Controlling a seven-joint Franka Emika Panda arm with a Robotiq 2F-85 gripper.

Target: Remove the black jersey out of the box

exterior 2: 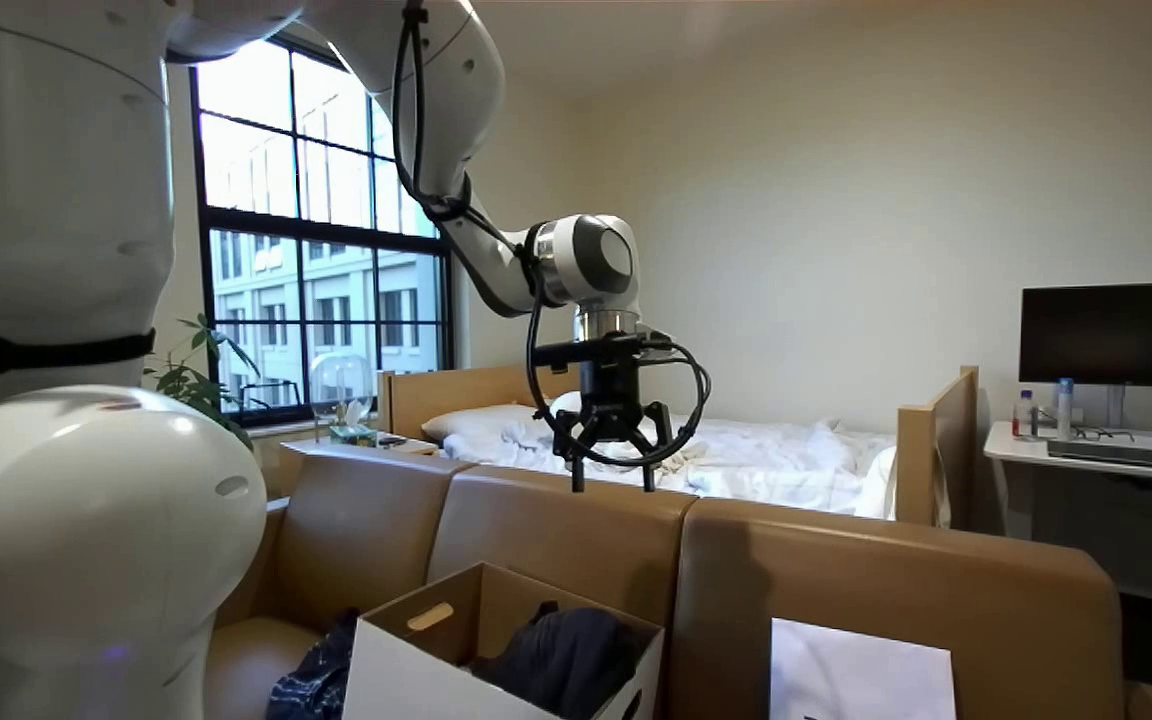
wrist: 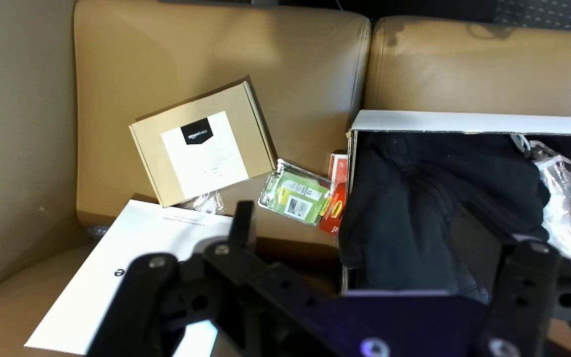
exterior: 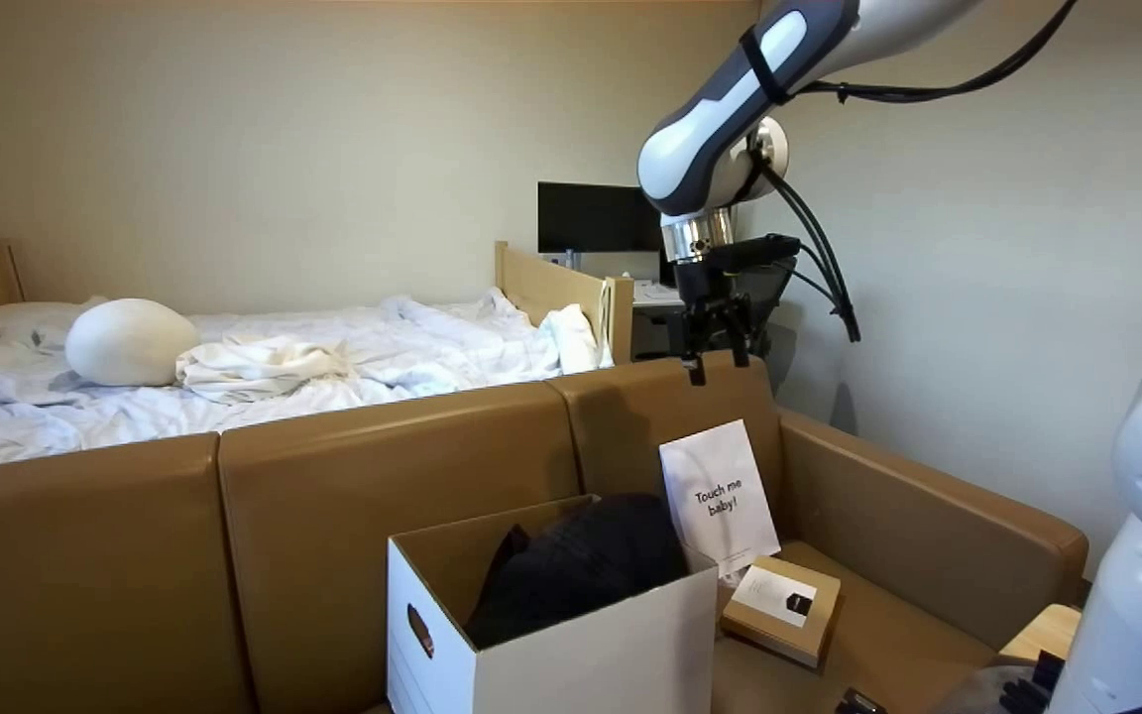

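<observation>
Sofa (exterior: 383, 456): brown, bed (exterior: 432, 342) beyond its far side.
Box (exterior: 601, 664): white, open-topped, set on sofa.
Black jersey (exterior: 586, 555): inside box, heaped up near the rim.
Gripper (exterior 2: 613, 480): fingers spread apart, hanging high, well apart from box.
Flat carton (exterior: 789, 605): on sofa, right of box in an exterior view.
White sheet (exterior: 720, 496): propped against sofa, far side of carton.

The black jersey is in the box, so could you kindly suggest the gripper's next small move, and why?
I'd probably shift the open gripper towards the black jersey before lowering it: in the wrist view, one finger appears over the jersey, the other outside the box.
</observation>
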